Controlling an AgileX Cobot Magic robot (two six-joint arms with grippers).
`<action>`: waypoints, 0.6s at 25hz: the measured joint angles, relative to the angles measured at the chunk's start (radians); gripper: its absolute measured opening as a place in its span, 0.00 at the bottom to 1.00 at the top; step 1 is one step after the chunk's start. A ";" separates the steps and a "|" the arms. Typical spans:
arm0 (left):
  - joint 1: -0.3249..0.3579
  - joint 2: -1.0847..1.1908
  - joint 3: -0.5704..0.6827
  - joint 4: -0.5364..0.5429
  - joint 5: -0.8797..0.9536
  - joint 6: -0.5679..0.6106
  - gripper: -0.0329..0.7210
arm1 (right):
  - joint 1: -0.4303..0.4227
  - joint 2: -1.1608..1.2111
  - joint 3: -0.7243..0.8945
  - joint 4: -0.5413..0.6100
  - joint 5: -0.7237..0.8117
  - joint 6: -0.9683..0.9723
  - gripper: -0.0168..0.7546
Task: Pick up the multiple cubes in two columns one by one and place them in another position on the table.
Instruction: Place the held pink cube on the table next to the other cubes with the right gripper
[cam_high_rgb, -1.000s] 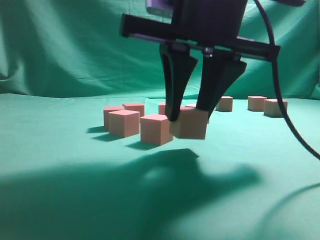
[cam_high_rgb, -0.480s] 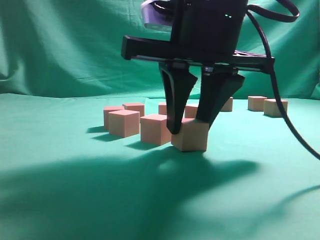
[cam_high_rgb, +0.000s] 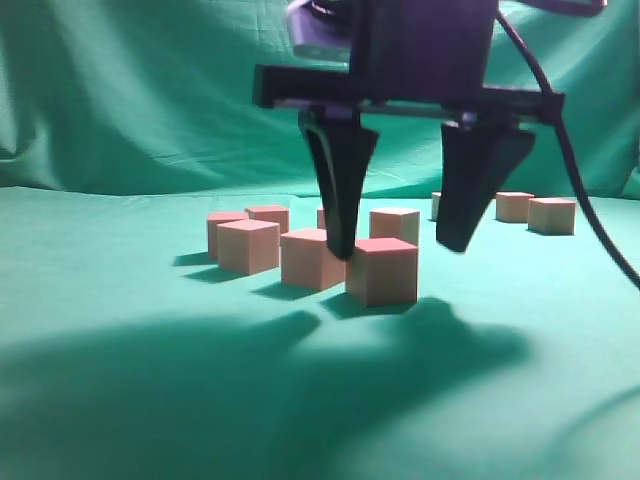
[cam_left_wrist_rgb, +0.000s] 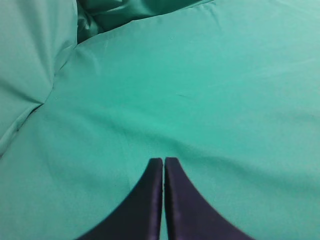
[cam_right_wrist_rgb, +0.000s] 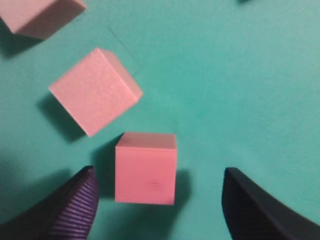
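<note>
Teal counter (cam_high_rgb: 120, 400) lies bare nearest the camera, my right jaws (cam_high_rgb: 400, 245) spread astride one freed cube (cam_high_rgb: 382, 270), neighbours (cam_high_rgb: 312, 257) close behind, my left jaws (cam_left_wrist_rgb: 163, 165) wide open.

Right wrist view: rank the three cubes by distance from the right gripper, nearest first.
From the right gripper:
1. The square-on cube, between the open fingers, nearer the left one, on the table.
2. The tilted cube, up and to the left.
3. The corner cube, top left, cut off by the frame edge.
</note>
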 joint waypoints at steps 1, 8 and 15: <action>0.000 0.000 0.000 0.000 0.000 0.000 0.04 | 0.000 0.000 -0.029 -0.007 0.031 0.000 0.61; 0.000 0.000 0.000 0.000 0.000 0.000 0.04 | 0.000 0.000 -0.293 -0.146 0.319 -0.005 0.64; 0.000 0.000 0.000 0.000 0.000 0.000 0.04 | -0.003 0.000 -0.509 -0.518 0.379 -0.004 0.64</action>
